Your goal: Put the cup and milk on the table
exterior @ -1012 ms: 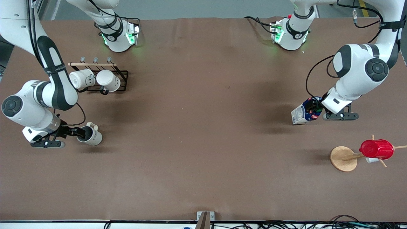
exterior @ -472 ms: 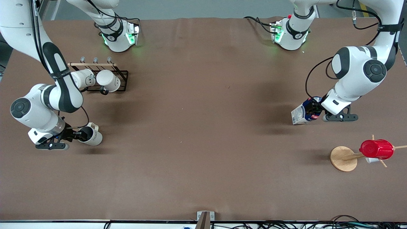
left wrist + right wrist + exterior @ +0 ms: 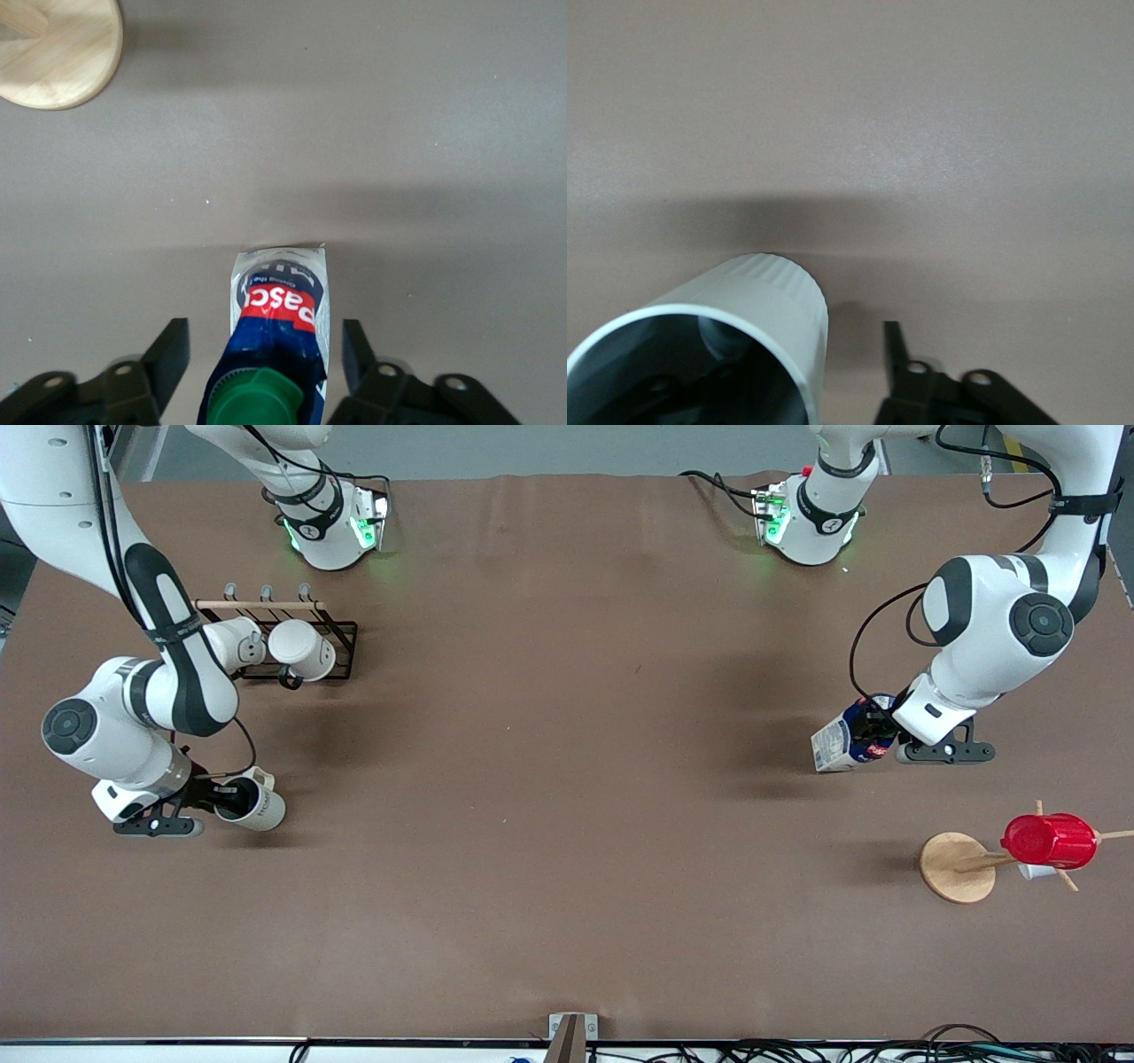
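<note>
**Cup and milk both down on the bench, hands around them**

I see the cup (image 3: 252, 804) standing on the bench (image 3: 567, 824) toward the right arm's end, about midway between the edge along the robots' bases and the edge nearest the front camera. My right hand (image 3: 205, 798) is at its rim: in the right wrist view one finger reaches down inside the cup (image 3: 722, 354) and the other finger (image 3: 897, 359) stands outside, apart from the wall, so I read the hand as spread rather than pinching. The cup's handle points toward the base edge.

The milk (image 3: 846, 737) stands on the bench toward the left arm's end, also about midway between those two edges. My left hand (image 3: 879, 731) is over its top. From the left wrist camera the carton (image 3: 276, 345) sits between the two fingers (image 3: 168, 354) with a gap on each side, so this hand is spread too.

Farther from the front camera than the cup, a black rack (image 3: 288, 638) holds two white mugs (image 3: 301, 649). Nearer the front edge than the milk, a wooden stand (image 3: 957, 865) carries a red cup (image 3: 1050, 841).
</note>
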Tool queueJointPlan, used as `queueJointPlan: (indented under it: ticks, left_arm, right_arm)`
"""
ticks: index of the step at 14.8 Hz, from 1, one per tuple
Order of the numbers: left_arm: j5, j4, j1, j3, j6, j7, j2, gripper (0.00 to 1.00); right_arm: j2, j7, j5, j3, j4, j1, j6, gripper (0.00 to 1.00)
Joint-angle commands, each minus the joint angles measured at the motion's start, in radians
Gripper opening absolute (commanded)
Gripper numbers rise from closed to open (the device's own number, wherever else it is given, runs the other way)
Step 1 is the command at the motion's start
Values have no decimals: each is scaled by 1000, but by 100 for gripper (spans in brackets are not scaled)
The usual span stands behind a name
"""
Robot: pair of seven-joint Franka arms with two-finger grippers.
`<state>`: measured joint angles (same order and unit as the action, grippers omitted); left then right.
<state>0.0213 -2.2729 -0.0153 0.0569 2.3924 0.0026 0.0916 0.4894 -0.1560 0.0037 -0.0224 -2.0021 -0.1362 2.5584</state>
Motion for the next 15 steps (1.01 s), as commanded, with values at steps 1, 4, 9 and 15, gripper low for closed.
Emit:
queueJointPlan:
  ticks: [1, 4, 9, 15]
  left_arm:
    - [19, -7, -6, 4, 16, 23, -4, 50]
    - [19, 0, -6, 3, 16, 23, -4, 17]
    - [19, -4, -3, 6, 30, 23, -16, 0]
    - [19, 13, 5, 38, 16, 7, -32, 0]
  right_arm:
    - [-38, 6, 1, 18, -23, -2, -13, 8]
    - [-49, 46, 4, 30, 54, 0, -139, 2]
    - [-112, 259, 9, 30, 155, 110, -335, 2]
    - [-103, 637, 9, 29, 330, 401, -454, 1]
